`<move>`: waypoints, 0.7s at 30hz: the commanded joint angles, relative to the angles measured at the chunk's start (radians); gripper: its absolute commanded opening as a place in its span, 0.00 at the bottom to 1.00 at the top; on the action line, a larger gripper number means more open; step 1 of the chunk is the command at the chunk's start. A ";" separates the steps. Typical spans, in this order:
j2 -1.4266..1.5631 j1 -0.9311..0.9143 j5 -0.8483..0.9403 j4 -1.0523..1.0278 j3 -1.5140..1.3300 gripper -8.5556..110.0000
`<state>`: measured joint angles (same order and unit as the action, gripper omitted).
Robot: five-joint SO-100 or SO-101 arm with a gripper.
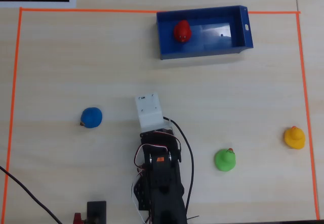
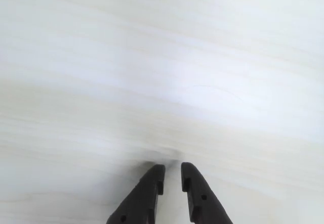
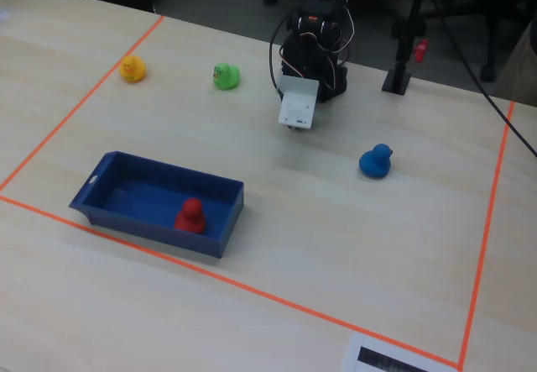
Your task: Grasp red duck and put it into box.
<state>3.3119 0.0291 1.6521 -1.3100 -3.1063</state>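
- The red duck (image 1: 182,31) already sits upright inside the box (image 1: 202,49), at the end away from the small white slot, so the task looks done from how things lie; it is well apart from the fingers (image 2: 172,172) and out beyond their tips in the overhead view.
- In the wrist view the fingers stand nearly together, only a thin gap between the two dark tips, with nothing between them; only bare tabletop (image 2: 162,72) shows under and ahead of them. Whether the tips touch the tabletop cannot be told.
- Little is left to go wrong with the duck itself. The likelier trouble is the arm: with the fingers pointed down low over the tabletop, a careless drop could scrape or jam the tips against the wood.
- A wide sweep back to rest could clip a bystander: the blue duck (image 1: 91,117) lies off to one side of the fingers, the green duck (image 1: 225,160) off to the other and back toward the base, the yellow duck (image 1: 294,137) farther out beyond it. All three are well apart now.
- A reach toward the box could nudge its low wall and shift it, tipping the red duck over inside.
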 commanded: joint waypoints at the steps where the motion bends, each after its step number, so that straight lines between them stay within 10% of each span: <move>1: 0.000 0.002 -0.041 -0.035 -0.005 0.07; 21: 0.000 -0.005 -0.052 -0.035 -0.005 0.08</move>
<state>3.3119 0.0291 1.6045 -1.3223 -3.1063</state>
